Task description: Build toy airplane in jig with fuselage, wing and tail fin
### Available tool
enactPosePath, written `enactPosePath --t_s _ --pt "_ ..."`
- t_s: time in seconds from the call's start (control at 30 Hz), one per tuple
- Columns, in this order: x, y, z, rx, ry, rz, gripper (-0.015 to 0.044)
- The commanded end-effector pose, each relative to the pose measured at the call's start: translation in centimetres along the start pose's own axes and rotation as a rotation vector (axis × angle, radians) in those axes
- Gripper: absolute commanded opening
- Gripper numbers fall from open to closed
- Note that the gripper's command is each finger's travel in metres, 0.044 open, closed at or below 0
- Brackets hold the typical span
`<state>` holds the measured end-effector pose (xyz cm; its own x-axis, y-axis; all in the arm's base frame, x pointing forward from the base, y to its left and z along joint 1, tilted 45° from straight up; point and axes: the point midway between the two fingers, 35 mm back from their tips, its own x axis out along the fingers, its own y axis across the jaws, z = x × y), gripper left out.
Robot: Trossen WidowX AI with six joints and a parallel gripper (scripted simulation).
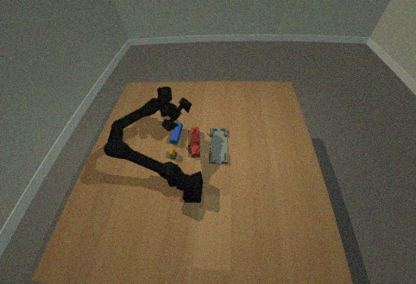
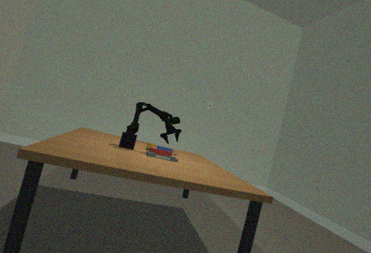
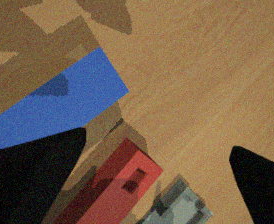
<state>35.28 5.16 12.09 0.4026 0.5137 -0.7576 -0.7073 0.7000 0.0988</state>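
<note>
The red fuselage (image 1: 195,142) (image 2: 161,151) (image 3: 108,201) lies on the table beside the grey jig (image 1: 219,148) (image 2: 173,159) (image 3: 182,212), outside its cradle, with a dark socket showing on top in the wrist view. The jig holds no part. The blue wing (image 1: 176,134) (image 2: 165,148) (image 3: 90,87) lies on the fuselage's other side, slightly angled. The small yellow tail fin (image 1: 173,153) (image 2: 149,145) is on the table near the wing's end, on the arm base's side; the wrist view does not show it. My gripper (image 1: 179,115) (image 2: 172,142) (image 3: 157,143) is open and empty, above the wing and fuselage area.
The wooden table (image 1: 267,187) (image 2: 96,155) carries all the parts. The black arm base (image 1: 192,187) (image 2: 128,140) stands on it, and the arm bends around the side where the wing and tail fin lie. The parts lie close together, with narrow gaps.
</note>
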Motion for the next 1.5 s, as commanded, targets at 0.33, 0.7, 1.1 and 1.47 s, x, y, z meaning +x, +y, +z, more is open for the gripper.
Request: enactPosePath --t_s 0.33,0.7,1.1,1.47 --pt "-3.5 -0.6 -11.1 0.693 0.305 0.401 0.044" --pt "1.0 1.7 -11.8 0.693 0.304 0.401 0.044" --pt "2.7 2.6 -12.0 0.693 0.303 0.402 0.044" --pt "4.3 3.3 -12.3 0.693 0.303 0.401 0.044"
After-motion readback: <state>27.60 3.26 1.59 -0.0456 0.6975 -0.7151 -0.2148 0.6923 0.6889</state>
